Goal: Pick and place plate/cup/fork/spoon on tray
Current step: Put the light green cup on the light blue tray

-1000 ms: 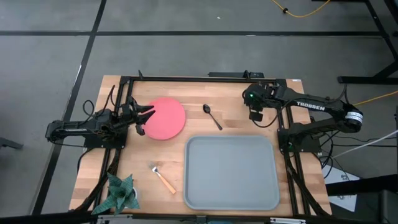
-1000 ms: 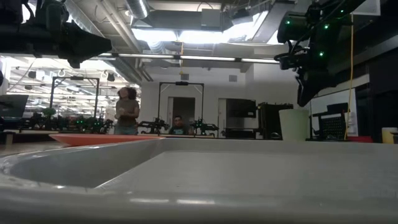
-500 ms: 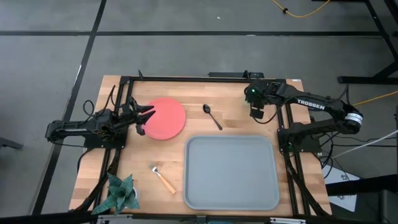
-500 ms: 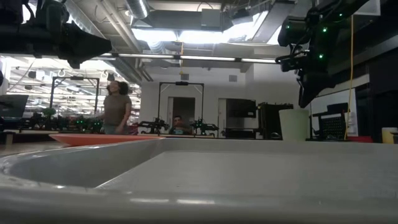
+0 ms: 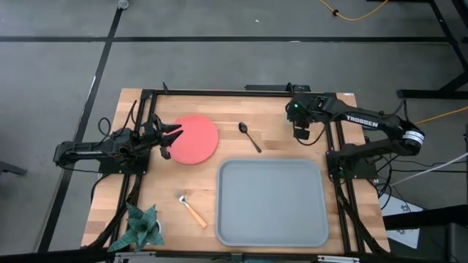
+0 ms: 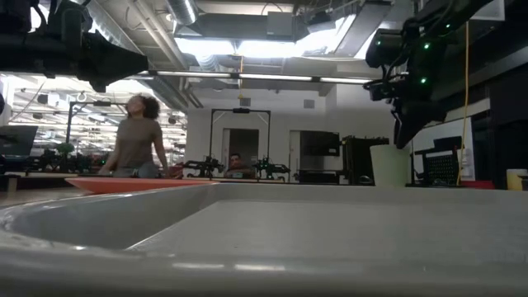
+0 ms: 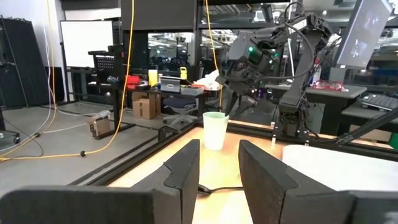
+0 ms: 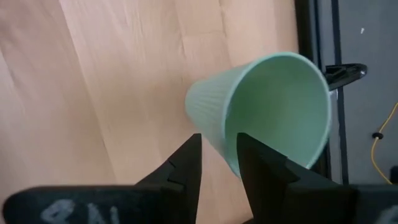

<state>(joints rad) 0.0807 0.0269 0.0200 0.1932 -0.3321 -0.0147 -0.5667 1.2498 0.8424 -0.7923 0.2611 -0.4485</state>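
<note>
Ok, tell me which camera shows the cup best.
The right wrist view: the cup fills the picture, open mouth showing, just past that arm's fingers. The left wrist view shows it upright but farther off. The low view shows it distant; in the high view the right arm hides it.

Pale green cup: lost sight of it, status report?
Right tool open, above upright pale green cup, not gripping. Left tool open at coral-red round plate. Grey-blue rectangular tray unloaded.

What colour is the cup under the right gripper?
Pale green cup, plain with faint vertical ribbing; the right wrist view shows it best.
</note>
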